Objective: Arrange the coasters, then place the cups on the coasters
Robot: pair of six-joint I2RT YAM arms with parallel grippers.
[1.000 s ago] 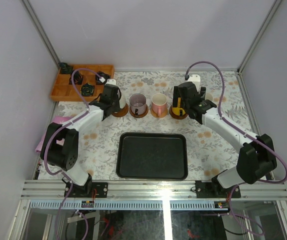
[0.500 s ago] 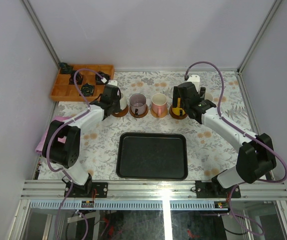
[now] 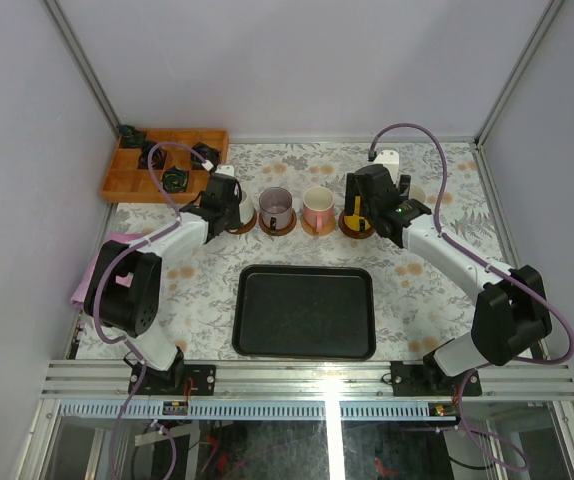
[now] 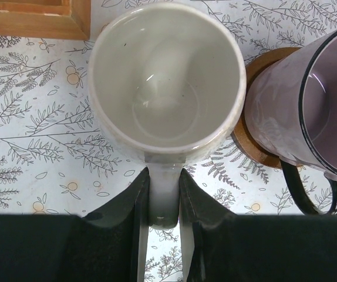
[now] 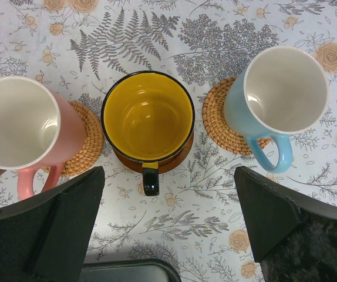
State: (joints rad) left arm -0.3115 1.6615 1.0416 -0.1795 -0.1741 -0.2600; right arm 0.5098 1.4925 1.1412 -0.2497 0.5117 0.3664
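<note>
My left gripper [image 4: 164, 202] is shut on the handle of the cream-white cup [image 4: 165, 82], which stands upright over the floral cloth; no coaster shows under it in the left wrist view. Beside it the mauve cup [image 4: 309, 106] stands on a brown coaster [image 4: 255, 147]. My right gripper [image 5: 168, 200] is open, just in front of the yellow cup [image 5: 148, 114] on its dark brown coaster [image 5: 177, 157]. The pink cup [image 5: 19, 123] and the light blue cup [image 5: 283, 88] each stand on a woven coaster [image 5: 87, 141] [image 5: 216, 117]. From above, the left gripper [image 3: 229, 205] partly hides another brown coaster [image 3: 241, 224].
A black rectangular tray [image 3: 304, 311] lies in front of the row of cups. An orange wooden box [image 3: 162, 160] with dark items sits at the back left, and its corner [image 4: 33, 17] is close to the cream-white cup. A pink cloth [image 3: 92, 270] lies at the left edge.
The left arm has shifted slightly with the cream-white cup still in its grip. The right arm has not visibly moved.
</note>
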